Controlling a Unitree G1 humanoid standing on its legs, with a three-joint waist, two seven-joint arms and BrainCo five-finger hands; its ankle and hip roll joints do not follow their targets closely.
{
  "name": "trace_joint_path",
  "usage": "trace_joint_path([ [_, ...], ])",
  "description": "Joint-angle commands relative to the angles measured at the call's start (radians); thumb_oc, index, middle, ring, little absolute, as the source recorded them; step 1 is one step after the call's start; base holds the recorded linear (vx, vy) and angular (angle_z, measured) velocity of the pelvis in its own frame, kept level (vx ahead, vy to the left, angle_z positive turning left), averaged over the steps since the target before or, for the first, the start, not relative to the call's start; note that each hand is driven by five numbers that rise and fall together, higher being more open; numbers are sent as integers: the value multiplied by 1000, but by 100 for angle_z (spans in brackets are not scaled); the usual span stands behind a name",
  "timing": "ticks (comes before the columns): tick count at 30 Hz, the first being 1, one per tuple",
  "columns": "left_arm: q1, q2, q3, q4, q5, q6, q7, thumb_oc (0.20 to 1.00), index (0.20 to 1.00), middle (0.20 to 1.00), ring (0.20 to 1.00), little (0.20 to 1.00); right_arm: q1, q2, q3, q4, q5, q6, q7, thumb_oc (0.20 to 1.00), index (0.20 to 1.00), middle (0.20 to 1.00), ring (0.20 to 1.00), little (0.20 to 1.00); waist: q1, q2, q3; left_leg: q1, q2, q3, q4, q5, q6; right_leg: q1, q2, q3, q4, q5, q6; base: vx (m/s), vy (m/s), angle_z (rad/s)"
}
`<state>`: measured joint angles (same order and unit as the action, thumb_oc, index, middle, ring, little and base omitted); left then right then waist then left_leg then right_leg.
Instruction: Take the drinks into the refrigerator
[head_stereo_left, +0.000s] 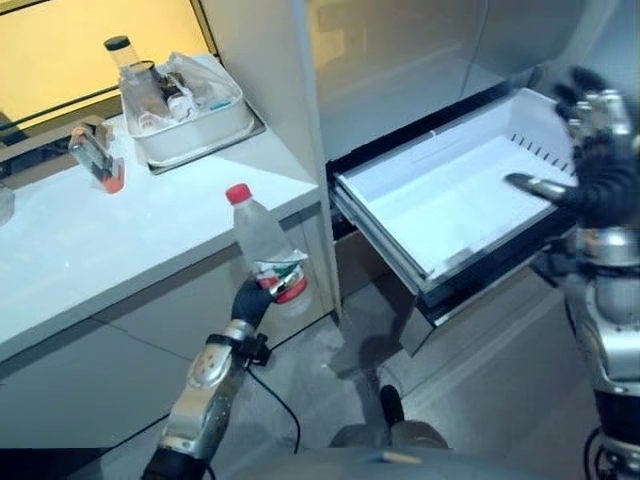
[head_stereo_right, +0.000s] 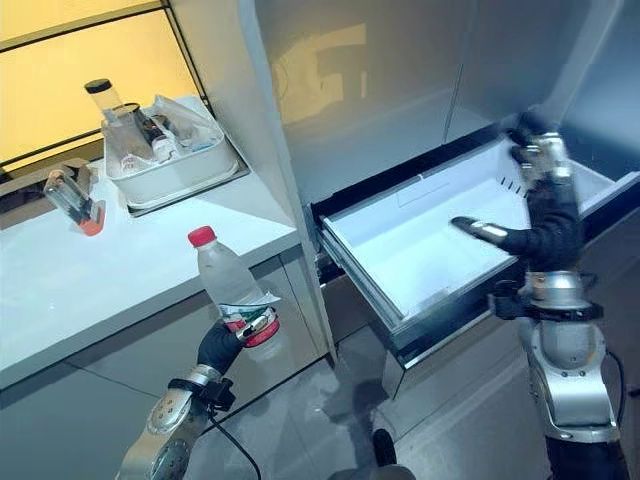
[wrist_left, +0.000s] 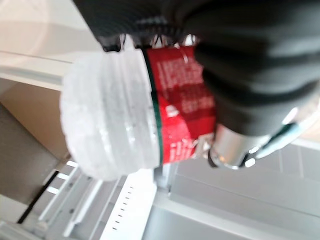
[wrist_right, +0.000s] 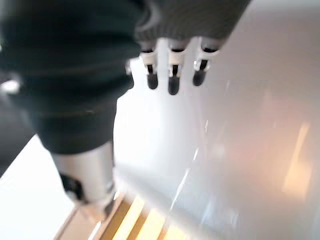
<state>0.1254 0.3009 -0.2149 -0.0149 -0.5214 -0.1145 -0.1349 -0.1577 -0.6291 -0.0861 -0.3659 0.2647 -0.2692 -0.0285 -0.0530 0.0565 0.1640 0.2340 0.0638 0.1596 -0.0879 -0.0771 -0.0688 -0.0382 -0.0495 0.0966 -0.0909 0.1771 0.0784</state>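
Refrigerator drawer (head_stereo_left: 440, 215) pulled out, empty, at the counter's (head_stereo_left: 150, 250) right end; white tub (head_stereo_left: 190, 125) of items at the counter's back edge; a small bottle (head_stereo_left: 95, 158) lies near its left. Water bottle (head_stereo_left: 265, 245) off the counter's front edge, roughly upright, red cap up, drawer lies to its right. Left hand (head_stereo_left: 255, 297) clamped round its red label; nearer arm is right. Right hand (head_stereo_right: 545, 215) over the drawer's right side, fingers apart, holding nothing. Left wrist view shows the bottle's ribbed base and drawer slots beyond.
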Motion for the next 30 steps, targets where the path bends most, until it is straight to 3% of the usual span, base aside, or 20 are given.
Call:
trace_joint_path([
  [1,-138,80,15,-49,47,-89,-9,200,200,200,200,200,-98,-64,61,14,40,14,68,1000,1000,1000,1000,1000,46,-63,-70,-95,-57,-52,45,11,66,58,-6,-50,125,-140,17,7,-19,5],
  [9,-209,104,-23,-22,103,-94,11,200,200,200,200,200,-331,-125,309,177,102,83,144,1000,1000,1000,1000,1000,74,-74,-80,-92,-55,-62,38,19,59,73,-7,-68,108,-136,16,9,-8,11],
  [12,-267,114,-57,-6,110,-96,30,200,200,200,200,200,-490,-114,450,337,109,116,144,1000,1000,1000,1000,1000,83,-72,-78,-81,-53,-63,31,13,55,83,-4,-72,104,-141,18,29,2,1],
  [19,-403,98,-146,82,138,-106,74,200,200,200,200,200,-696,-55,636,636,122,170,158,1000,1000,1000,1000,1000,90,-68,-59,-93,-51,-67,26,22,51,76,-6,-77,97,-137,19,-2,0,2],
  [24,-483,69,-204,152,191,-112,110,200,200,200,200,200,-768,28,673,758,112,178,142,1000,1000,1000,1000,1000,91,-60,-50,-101,-50,-72,20,29,49,73,-7,-84,92,-133,18,0,0,0],
  [30,-516,41,-231,192,256,-118,151,200,200,200,200,200,-788,90,671,755,139,175,135,1000,1000,1000,1000,1000,90,-54,-51,-101,-47,-78,17,30,47,80,-7,-91,88,-136,17,22,0,2],
])
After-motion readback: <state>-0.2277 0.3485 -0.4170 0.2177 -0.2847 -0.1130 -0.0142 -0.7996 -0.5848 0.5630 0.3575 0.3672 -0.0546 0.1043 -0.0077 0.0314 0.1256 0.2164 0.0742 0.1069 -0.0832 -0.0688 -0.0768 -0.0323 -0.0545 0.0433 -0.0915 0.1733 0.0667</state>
